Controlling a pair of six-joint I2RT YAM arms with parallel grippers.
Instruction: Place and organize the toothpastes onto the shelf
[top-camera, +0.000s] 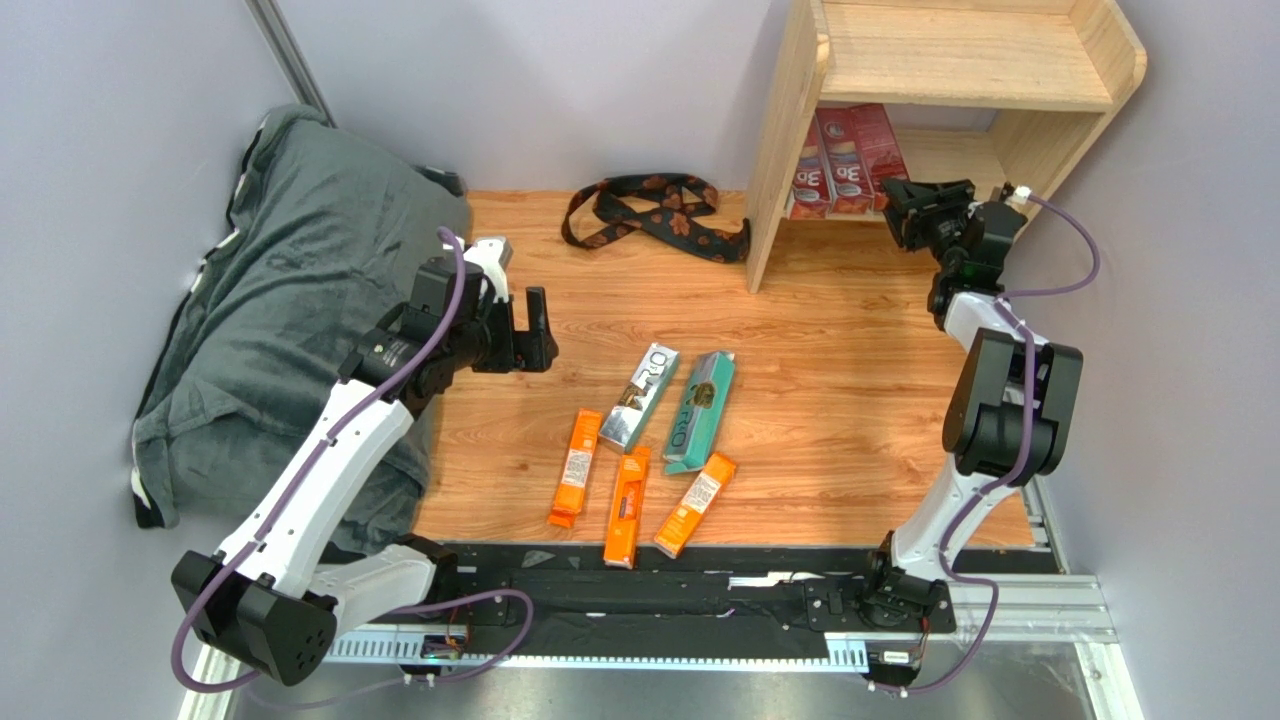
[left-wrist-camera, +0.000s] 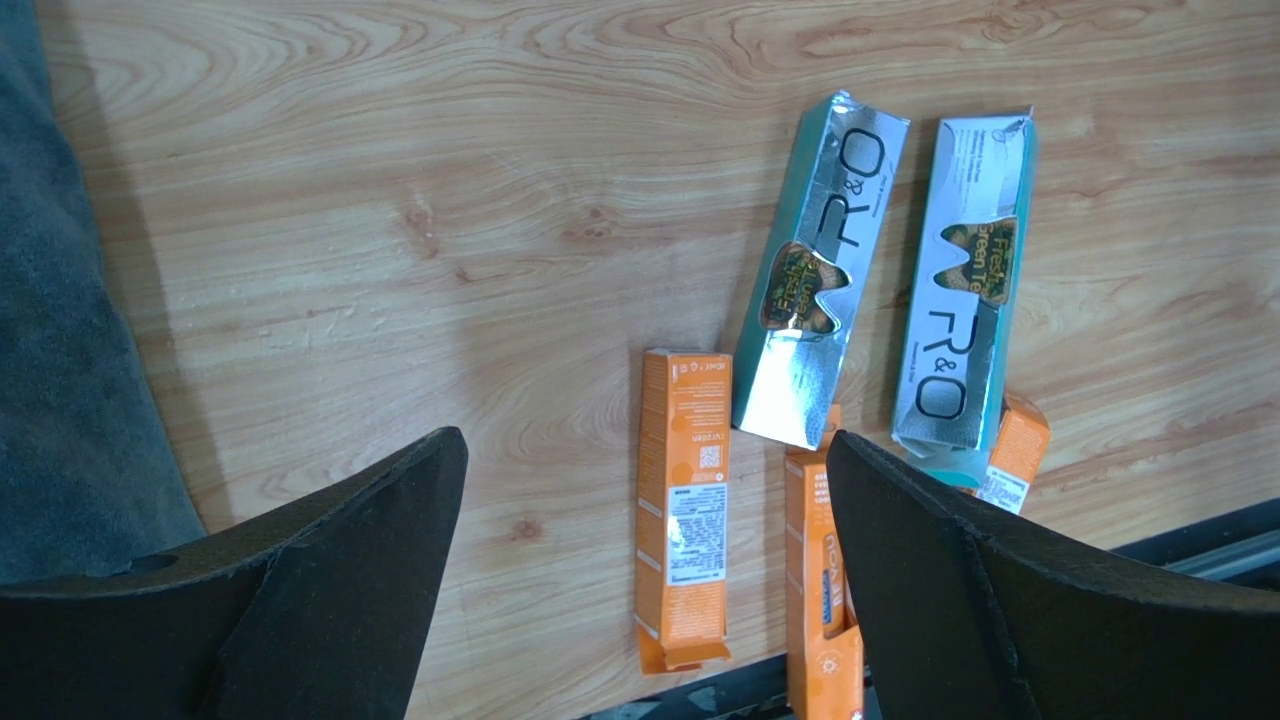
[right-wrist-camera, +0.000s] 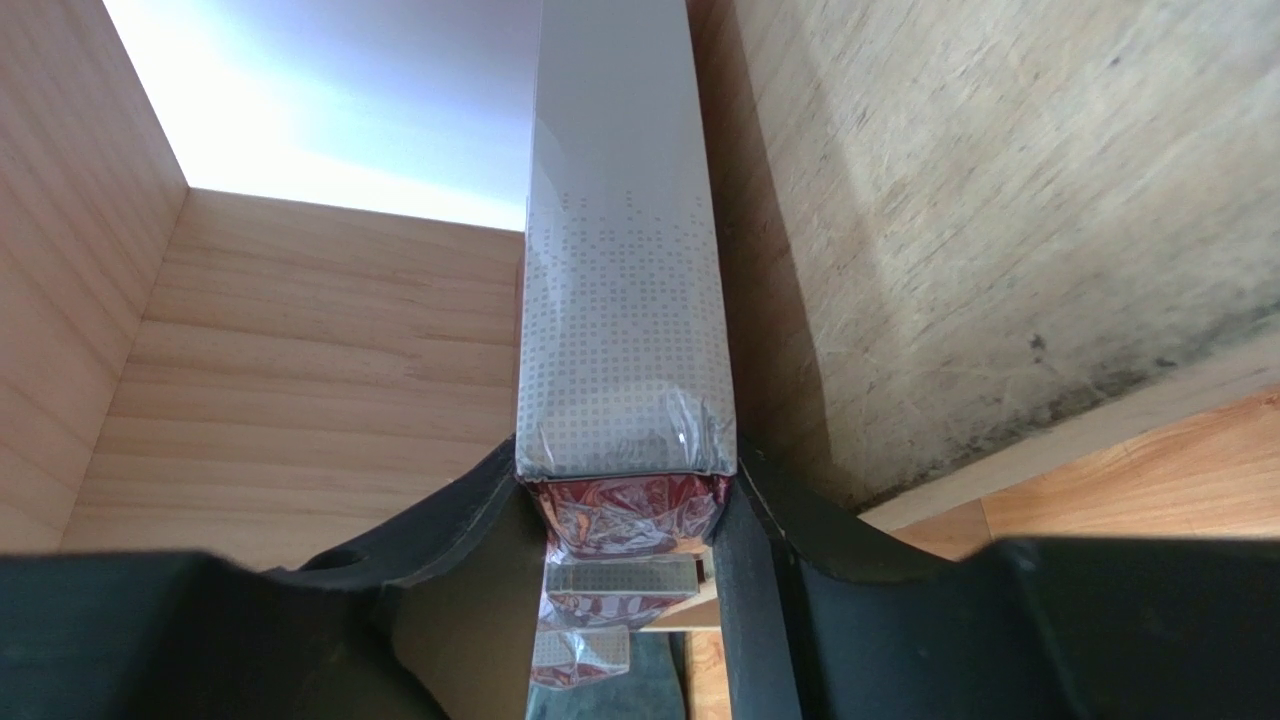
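The right gripper (right-wrist-camera: 628, 488) pinches a toothpaste box (right-wrist-camera: 624, 300), dark red at its near end and silver-dotted on the face toward the camera, with both black fingers (right-wrist-camera: 451, 540) pressed against its sides. Its long axis runs straight ahead of the jaws into the lower compartment of the shelf (right-wrist-camera: 301, 360), with wood to both sides and the white wall beyond its far end. I judge the coming move turns on that line: the box has only to settle forward, and this arm alone is near the shelf. Only the right wrist view shows the grip. The top view does not let me pick out the held box, but it shows two red boxes (top-camera: 812, 173) already in that tier, just past the jaws. The left gripper (left-wrist-camera: 643, 450) hangs with its jaws spread wide and nothing in them. An orange box (left-wrist-camera: 684, 503) lies on the table (left-wrist-camera: 376, 225) below the gap, its long axis across the finger-to-finger line. The silver-white box (left-wrist-camera: 819, 285) and teal box (left-wrist-camera: 969, 285) lie farther ahead.
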